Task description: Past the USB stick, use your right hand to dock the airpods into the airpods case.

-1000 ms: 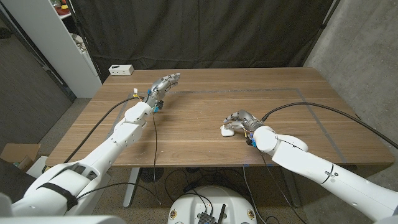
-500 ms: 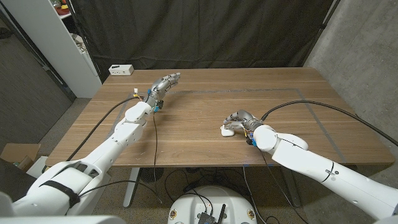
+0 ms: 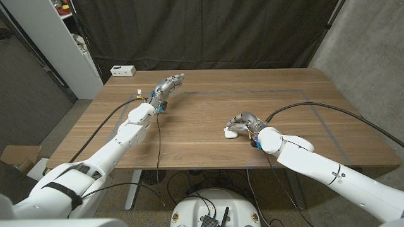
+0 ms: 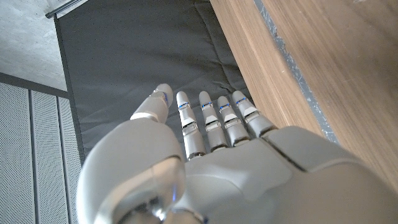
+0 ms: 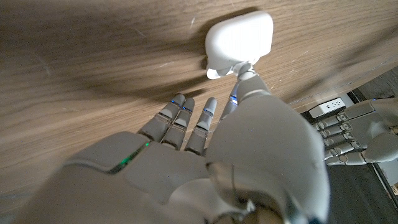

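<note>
Airpods case (image 3: 230, 132): white, lid raised, on the table (image 3: 252, 94) just beyond the right hand's fingertips.
Right hand (image 3: 245, 122): fingers curled; thumb tip touching the case; grip cannot be told.
Left hand (image 3: 166, 86): well apart, fingers straight, holding nothing.

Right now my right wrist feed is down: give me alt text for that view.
The right hand reaches along the wooden table, one fingertip touching a white airpods case that looks open. The left hand shows beyond it, fingers straight.
</note>
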{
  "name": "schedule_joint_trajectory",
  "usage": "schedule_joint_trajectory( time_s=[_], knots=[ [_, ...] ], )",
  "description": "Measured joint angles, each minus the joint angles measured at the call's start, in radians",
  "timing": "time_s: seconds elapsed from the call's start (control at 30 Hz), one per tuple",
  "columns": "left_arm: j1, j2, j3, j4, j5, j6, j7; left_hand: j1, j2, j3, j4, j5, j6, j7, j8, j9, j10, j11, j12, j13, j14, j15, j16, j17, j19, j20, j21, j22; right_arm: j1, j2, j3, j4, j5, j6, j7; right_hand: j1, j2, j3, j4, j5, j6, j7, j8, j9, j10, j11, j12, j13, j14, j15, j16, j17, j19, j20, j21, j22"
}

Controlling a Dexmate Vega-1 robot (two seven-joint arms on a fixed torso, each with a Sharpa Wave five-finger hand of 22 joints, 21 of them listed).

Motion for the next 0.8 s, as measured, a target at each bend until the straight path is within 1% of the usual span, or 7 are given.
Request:
schedule_joint_trajectory(
  time_s=[0.13, 0.27, 0.3, 0.6, 0.63, 0.7, 0.8],
  knots=[
    [0.007, 0.004, 0.002, -0.022, 0.002, 0.009, 0.008, 0.000, 0.000, 0.000, 0.000, 0.000, 0.000, 0.000, 0.000, 0.000, 0.000, 0.000, 0.000, 0.000, 0.000, 0.000, 0.000, 0.000, 0.000, 0.000, 0.000, 0.000, -0.001, 0.000, 0.002, 0.008, 0.008, 0.023, -0.005, 0.000, 0.000, 0.000, 0.000, 0.000, 0.009, -0.001, 0.000, 0.000, 0.004, -0.003, 0.000, 0.000, 0.002, -0.002, 0.000, 0.000, -0.001, -0.001, 0.001, 0.001],
    [0.007, 0.004, 0.002, -0.022, 0.004, 0.017, 0.015, -0.002, 0.002, 0.000, 0.000, 0.000, 0.000, 0.000, 0.000, 0.000, 0.000, 0.000, -0.004, 0.000, 0.000, 0.000, 0.000, 0.000, 0.000, 0.000, 0.000, 0.000, -0.001, 0.000, 0.003, 0.014, 0.008, 0.023, -0.005, 0.000, 0.000, 0.000, 0.000, 0.000, 0.009, -0.001, 0.000, 0.000, 0.004, -0.004, 0.000, 0.000, 0.002, -0.002, 0.000, 0.000, 0.000, -0.004, 0.003, 0.003],
    [0.011, 0.008, 0.002, -0.037, 0.005, 0.018, 0.016, -0.005, 0.005, 0.000, 0.000, 0.000, 0.000, 0.000, 0.000, 0.000, 0.000, 0.000, -0.004, 0.000, 0.000, 0.000, 0.000, 0.000, 0.000, 0.000, 0.000, 0.000, -0.001, 0.000, 0.003, 0.015, 0.012, 0.031, -0.004, 0.000, 0.000, 0.000, 0.000, 0.000, 0.009, -0.001, 0.000, 0.000, 0.004, -0.004, 0.000, 0.000, 0.002, -0.002, 0.000, 0.000, 0.000, -0.004, 0.003, 0.003],
    [0.012, 0.009, 0.005, -0.045, 0.007, 0.027, 0.019, -0.010, 0.001, 0.000, 0.000, 0.007, 0.000, 0.000, 0.000, 0.000, 0.000, 0.000, -0.004, 0.000, 0.000, 0.000, 0.000, 0.000, 0.000, 0.000, 0.000, 0.000, 0.000, -0.008, 0.005, 0.010, 0.020, 0.029, 0.005, 0.000, 0.000, 0.000, 0.000, 0.000, 0.008, -0.001, 0.000, 0.000, 0.001, -0.001, 0.000, 0.000, 0.002, -0.002, 0.000, 0.000, -0.001, -0.005, 0.003, -0.001],
    [0.012, 0.009, 0.005, -0.045, 0.007, 0.027, 0.019, -0.011, 0.000, 0.000, 0.000, 0.007, 0.000, 0.000, 0.000, 0.000, 0.000, 0.000, -0.004, 0.000, 0.000, 0.000, 0.000, 0.000, 0.000, 0.000, 0.000, 0.000, 0.000, -0.008, 0.006, 0.009, 0.020, 0.028, 0.005, 0.000, 0.000, 0.000, 0.000, 0.000, 0.004, 0.003, -0.003, 0.000, 0.000, 0.000, 0.000, 0.000, 0.002, -0.002, 0.000, 0.000, -0.001, -0.005, 0.003, -0.001],
    [0.012, 0.007, 0.006, -0.045, 0.008, 0.027, 0.019, -0.011, 0.000, 0.000, 0.000, 0.007, 0.002, 0.002, 0.000, 0.000, 0.000, 0.000, -0.004, 0.000, 0.000, 0.000, 0.000, 0.000, 0.000, 0.000, 0.000, 0.000, -0.006, -0.012, 0.010, 0.005, 0.021, 0.028, 0.005, 0.000, 0.000, 0.000, 0.000, 0.000, -0.005, -0.003, -0.012, 0.000, 0.000, 0.000, 0.000, 0.000, 0.002, -0.002, 0.000, 0.000, -0.001, -0.005, 0.002, -0.001],
    [0.012, 0.006, 0.006, -0.045, 0.008, 0.027, 0.019, -0.011, 0.000, 0.000, 0.000, 0.007, 0.002, 0.002, 0.000, 0.000, 0.000, 0.000, -0.004, 0.000, 0.000, 0.000, 0.000, 0.000, 0.000, 0.000, 0.000, 0.000, -0.014, -0.015, 0.016, 0.000, 0.024, 0.035, 0.000, 0.000, 0.000, 0.000, 0.000, 0.000, -0.014, -0.001, -0.012, -0.004, 0.000, 0.000, 0.000, -0.005, 0.002, -0.002, 0.000, 0.000, -0.001, -0.005, 0.002, -0.001]
  ],
)
